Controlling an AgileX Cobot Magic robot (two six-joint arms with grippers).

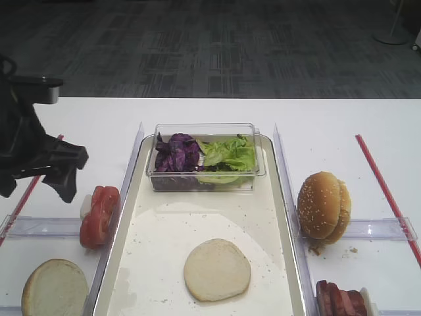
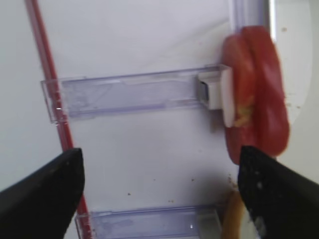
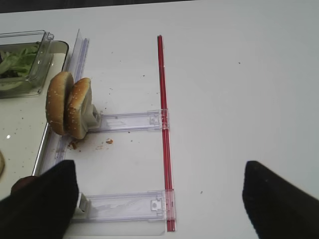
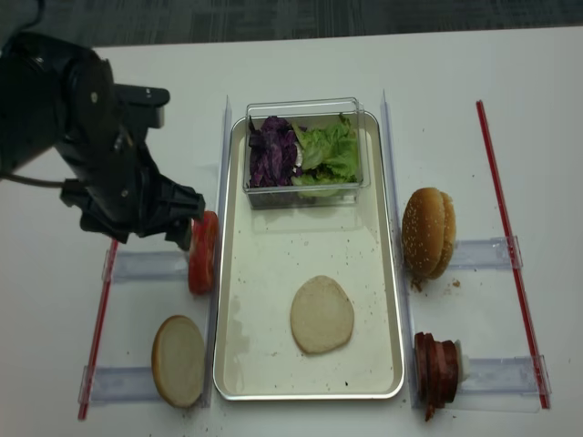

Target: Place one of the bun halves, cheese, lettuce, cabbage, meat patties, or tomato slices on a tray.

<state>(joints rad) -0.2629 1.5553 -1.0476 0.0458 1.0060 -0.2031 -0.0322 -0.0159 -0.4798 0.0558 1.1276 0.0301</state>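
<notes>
Large rectangular tray (image 4: 387,300) with shiny silver rim and cream speckled floor: centred on white table (image 1: 329,125). One flat pale cream bun half (image 4: 322,314) lying cut face up on tray floor, toward near end, apart from rim. Second bun half (image 4: 178,360) resting outside tray at near left corner, against clear plastic rail.

Small clear plastic box (image 1: 256,166) at far end of tray; clump of dark purple cabbage (image 4: 272,153) in left part, ruffled bright green lettuce (image 4: 328,150) in right part, touching.

Row of glossy red tomato slices (image 4: 202,252) standing on edge just left of tray rim. Black left gripper (image 4: 137,214) positioned just left of tomato slices, above table, jaws spread wide, nothing between fingers (image 2: 45,196); contact with tomato not visible.

Domed sesame-seeded brown bun (image 4: 428,232) upright on edge right of tray. Reddish-brown meat patties (image 4: 437,369) stacked on edge at near right corner.

Right gripper (image 3: 159,199) seen in wrist view only: jaws apart, empty, over bare table beside red strip (image 3: 163,114).
</notes>
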